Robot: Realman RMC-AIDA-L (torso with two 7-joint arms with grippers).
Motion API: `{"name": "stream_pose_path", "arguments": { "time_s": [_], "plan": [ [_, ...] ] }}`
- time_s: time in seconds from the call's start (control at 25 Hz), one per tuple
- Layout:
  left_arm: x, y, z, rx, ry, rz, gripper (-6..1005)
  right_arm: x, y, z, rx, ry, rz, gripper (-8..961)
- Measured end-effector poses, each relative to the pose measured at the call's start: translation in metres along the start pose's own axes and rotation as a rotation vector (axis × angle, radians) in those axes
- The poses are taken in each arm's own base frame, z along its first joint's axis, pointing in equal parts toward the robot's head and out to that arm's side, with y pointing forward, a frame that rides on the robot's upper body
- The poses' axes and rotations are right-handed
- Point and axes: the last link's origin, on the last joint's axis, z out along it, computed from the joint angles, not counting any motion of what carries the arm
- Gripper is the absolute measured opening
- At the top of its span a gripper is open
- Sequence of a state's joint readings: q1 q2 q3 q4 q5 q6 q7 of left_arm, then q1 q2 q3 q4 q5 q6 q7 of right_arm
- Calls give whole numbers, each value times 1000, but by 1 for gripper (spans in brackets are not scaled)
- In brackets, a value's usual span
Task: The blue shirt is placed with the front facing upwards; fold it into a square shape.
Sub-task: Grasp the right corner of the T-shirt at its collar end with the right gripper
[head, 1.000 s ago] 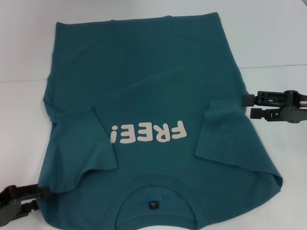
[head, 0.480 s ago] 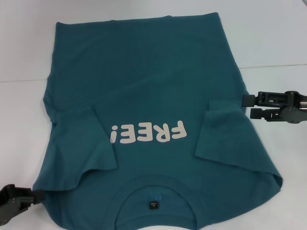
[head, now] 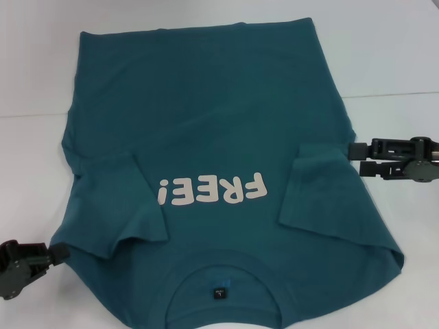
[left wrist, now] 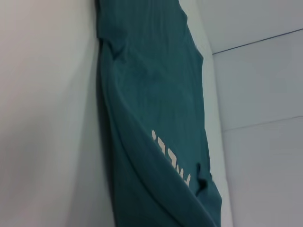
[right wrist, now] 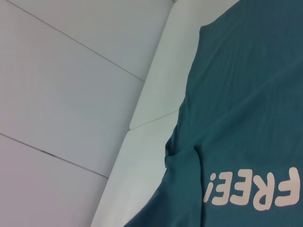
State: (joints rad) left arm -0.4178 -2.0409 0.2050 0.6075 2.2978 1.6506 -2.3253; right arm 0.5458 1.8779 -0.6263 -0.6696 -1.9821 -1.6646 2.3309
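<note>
The blue shirt lies flat on the white table, front up, its collar and black label at the near edge. Both short sleeves are folded inward beside the cream "FREE!" letters. My left gripper sits at the near left, its tip touching the shirt's shoulder edge. My right gripper hovers at the shirt's right edge by the folded sleeve, open, with nothing between its fingers. The shirt crosses the middle of the left wrist view, and the right wrist view shows the shirt with its letters.
A seam crosses the white tabletop behind the right gripper. Bare table shows left of the shirt and along the far edge. Pale floor tiles lie beyond the table in the right wrist view.
My left gripper has moved away from the near edge along the shirt's left side, and the near left corner of the shirt has shifted inward. The right gripper has slipped slightly outward and lower.
</note>
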Motion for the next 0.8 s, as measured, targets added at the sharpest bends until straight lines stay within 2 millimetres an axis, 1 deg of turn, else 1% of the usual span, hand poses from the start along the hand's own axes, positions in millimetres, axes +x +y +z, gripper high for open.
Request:
{"name": "stream_pose_path", "arguments": {
  "time_s": [0.2, 0.48, 0.6, 0.8],
  "plan": [
    [-1, -3, -1, 17, 0, -1, 40, 6, -6, -5, 47, 52, -5, 928],
    [-2, -4, 0, 20, 1, 2, 41, 20, -21, -28, 193, 191, -17, 926],
    [-2, -5, 0, 25, 5, 3, 41, 28, -26, -38, 218, 202, 9, 926],
    [-2, -5, 1, 25, 6, 3, 41, 40, -33, -52, 220, 163, 96, 925]
  ]
}}
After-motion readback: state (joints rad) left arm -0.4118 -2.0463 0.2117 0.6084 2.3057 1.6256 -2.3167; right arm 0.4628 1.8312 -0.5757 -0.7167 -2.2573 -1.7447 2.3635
